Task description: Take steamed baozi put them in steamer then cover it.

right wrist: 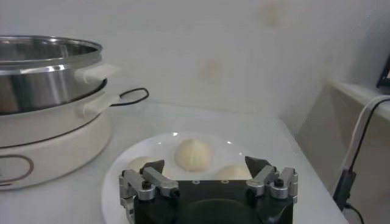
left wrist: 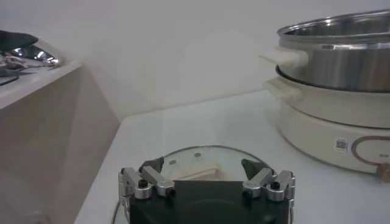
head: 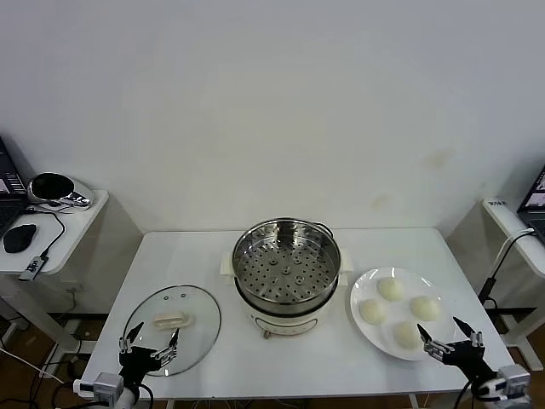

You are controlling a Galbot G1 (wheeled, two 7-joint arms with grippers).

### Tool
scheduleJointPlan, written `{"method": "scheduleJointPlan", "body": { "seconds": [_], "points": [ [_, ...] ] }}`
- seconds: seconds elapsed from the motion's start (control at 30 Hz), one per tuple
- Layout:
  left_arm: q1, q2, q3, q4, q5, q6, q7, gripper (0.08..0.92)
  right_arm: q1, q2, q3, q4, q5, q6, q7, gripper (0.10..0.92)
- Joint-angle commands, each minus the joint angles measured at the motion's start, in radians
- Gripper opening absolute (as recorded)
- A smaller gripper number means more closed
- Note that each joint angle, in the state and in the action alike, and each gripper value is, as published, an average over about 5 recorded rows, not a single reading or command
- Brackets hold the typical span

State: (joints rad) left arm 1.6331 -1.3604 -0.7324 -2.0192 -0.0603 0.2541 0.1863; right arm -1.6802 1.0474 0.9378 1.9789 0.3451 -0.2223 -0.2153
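Observation:
The steamer [head: 287, 271] stands uncovered at the table's middle, its perforated tray bare; it also shows in the left wrist view [left wrist: 341, 91] and the right wrist view [right wrist: 42, 97]. Four baozi [head: 390, 289] lie on a white plate [head: 362, 322] to its right; three of them show in the right wrist view [right wrist: 193, 154]. The glass cover [head: 200, 332] lies flat on the table at the left, handle up, and shows in the left wrist view [left wrist: 207, 159]. My left gripper [head: 149, 345] [left wrist: 204, 170] is open over the cover's near edge. My right gripper [head: 449, 335] [right wrist: 207, 170] is open at the plate's near right edge.
A side table at the far left holds a mouse [head: 19, 238] and cables. A black cord [right wrist: 133, 95] runs behind the steamer. Another side table [head: 511, 223] with a cable stands at the right. The table's front edge is just below both grippers.

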Motion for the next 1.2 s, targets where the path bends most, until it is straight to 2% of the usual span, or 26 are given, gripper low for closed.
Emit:
{"method": "scheduleJointPlan", "body": {
  "seconds": [0.03,0.2,0.33,0.47,0.63,0.77,0.87,1.07,1.2],
  "points": [
    [0.000,-0.003,0.002,-0.006,0.002,0.003,0.000,0.823,0.016,-0.058,0.023,0.005,-0.070,0.004,0.023,0.823],
    [0.004,-0.015,0.003,-0.021,0.002,0.004,-0.001,0.823,0.130,-0.232,0.060,-0.024,-0.206,-0.074,-0.115,0.823],
    [0.012,-0.026,0.007,-0.045,0.007,0.004,-0.003,0.823,0.272,-0.440,0.015,-0.095,-0.323,-0.116,-0.275,0.823],
    [0.026,-0.032,0.015,-0.068,0.015,0.002,-0.008,0.823,0.415,-0.616,-0.072,-0.192,-0.384,-0.067,-0.513,0.823],
    [0.046,-0.043,0.033,-0.096,0.041,-0.011,-0.017,0.823,0.627,-0.691,-0.274,-0.265,-0.533,-0.025,-0.796,0.823],
    [0.052,-0.052,0.029,-0.112,0.043,-0.008,-0.013,0.823,0.818,-0.691,-0.506,-0.295,-0.626,0.016,-0.986,0.823],
    [0.059,-0.050,0.027,-0.115,0.047,-0.005,-0.012,0.823,1.011,-0.641,-0.721,-0.355,-0.701,0.084,-1.034,0.823],
    [0.084,-0.054,0.023,-0.132,0.055,-0.001,-0.006,0.823,1.239,-0.484,-0.989,-0.548,-0.837,0.185,-1.028,0.823],
    [0.092,-0.065,0.021,-0.133,0.066,0.000,-0.005,0.823,1.331,-0.382,-1.082,-0.656,-0.876,0.230,-0.998,0.823]
  ]
}}
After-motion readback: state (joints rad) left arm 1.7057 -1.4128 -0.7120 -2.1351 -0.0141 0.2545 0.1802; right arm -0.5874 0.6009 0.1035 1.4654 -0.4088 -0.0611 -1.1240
